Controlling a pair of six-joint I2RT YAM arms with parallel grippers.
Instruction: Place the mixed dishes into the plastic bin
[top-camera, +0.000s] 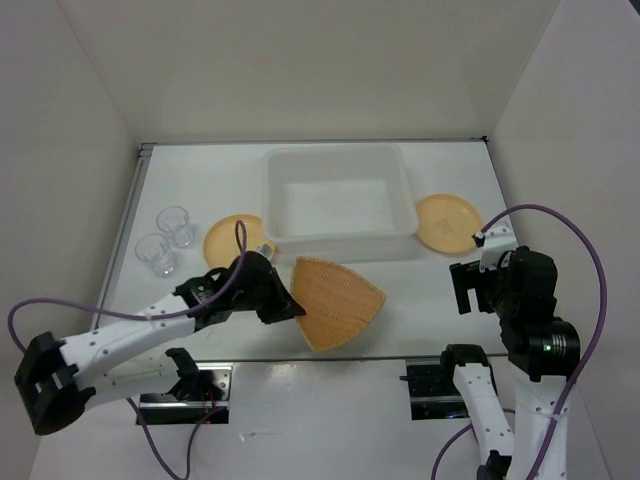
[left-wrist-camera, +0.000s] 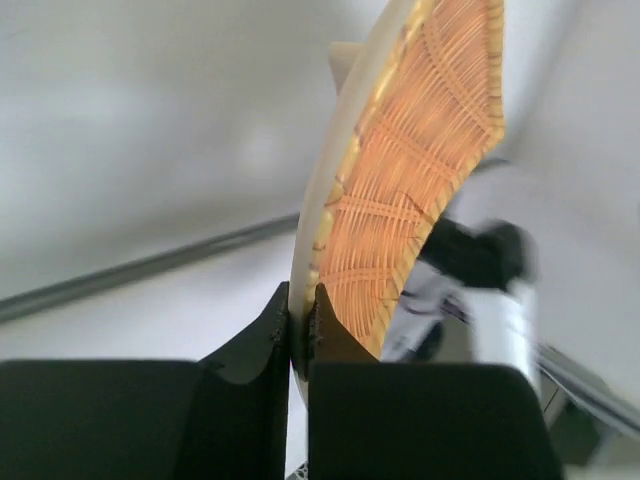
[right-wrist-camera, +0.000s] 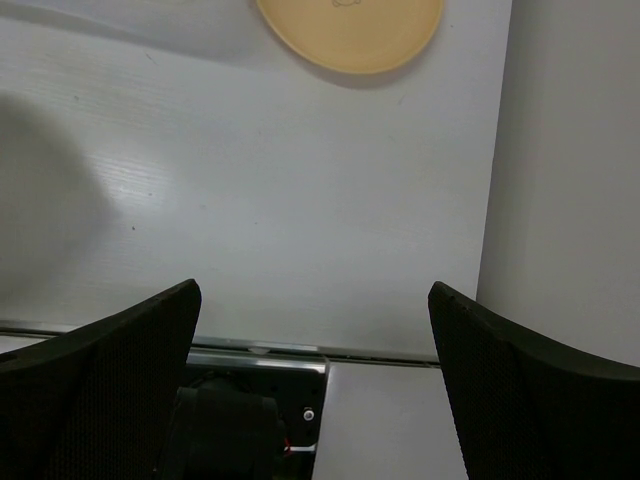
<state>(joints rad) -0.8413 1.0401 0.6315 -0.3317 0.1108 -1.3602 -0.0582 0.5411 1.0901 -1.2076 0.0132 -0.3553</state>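
The woven tan basket tray (top-camera: 338, 300) is held up in front of the plastic bin (top-camera: 338, 158), which holds nothing. My left gripper (top-camera: 298, 310) is shut on the tray's left rim. In the left wrist view the tray (left-wrist-camera: 410, 180) rises on edge from between the pinched fingertips (left-wrist-camera: 300, 325). One yellow-orange plate (top-camera: 232, 240) lies left of the bin, partly behind my left arm. A second plate (top-camera: 448, 221) lies right of the bin and shows at the top of the right wrist view (right-wrist-camera: 350, 30). Two clear cups (top-camera: 175, 226) (top-camera: 155, 252) stand at the far left. My right gripper (top-camera: 468, 285) hangs open over bare table near the second plate.
White walls close in the table on the left, back and right. A metal strip (top-camera: 300, 358) runs along the near edge between the two arm bases. My left arm's purple cable (top-camera: 240, 240) loops above its wrist.
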